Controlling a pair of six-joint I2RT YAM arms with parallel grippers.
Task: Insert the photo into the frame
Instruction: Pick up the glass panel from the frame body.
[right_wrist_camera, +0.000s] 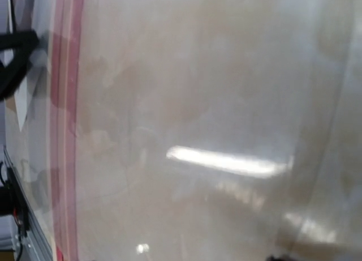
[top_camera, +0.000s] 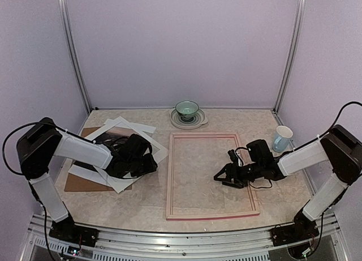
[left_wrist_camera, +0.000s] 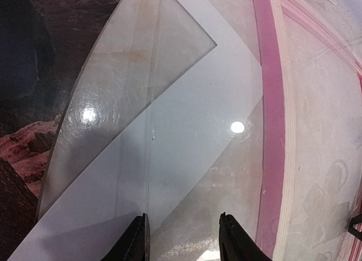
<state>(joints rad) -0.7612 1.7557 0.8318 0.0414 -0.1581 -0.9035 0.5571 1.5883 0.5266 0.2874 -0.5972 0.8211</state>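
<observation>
The pink frame (top_camera: 171, 176) lies flat in the middle of the table. Its rim also shows in the left wrist view (left_wrist_camera: 271, 131) and the right wrist view (right_wrist_camera: 65, 131). The dark photo (left_wrist_camera: 28, 74) lies in the pile to the left of the frame, partly under a clear sheet (left_wrist_camera: 130, 74) and the white mat (left_wrist_camera: 186, 136). My left gripper (left_wrist_camera: 184, 243) is partly closed, low over the mat's corner beside the frame; it also shows in the top view (top_camera: 150, 163). My right gripper (top_camera: 225, 177) hovers over the frame's right half, its fingers spread and empty.
A brown backing board (top_camera: 79, 182) lies under the pile at the left. A teal bowl on a plate (top_camera: 187, 109) stands at the back centre. A pale blue cup (top_camera: 281, 137) stands at the right. The right wrist view is blurred.
</observation>
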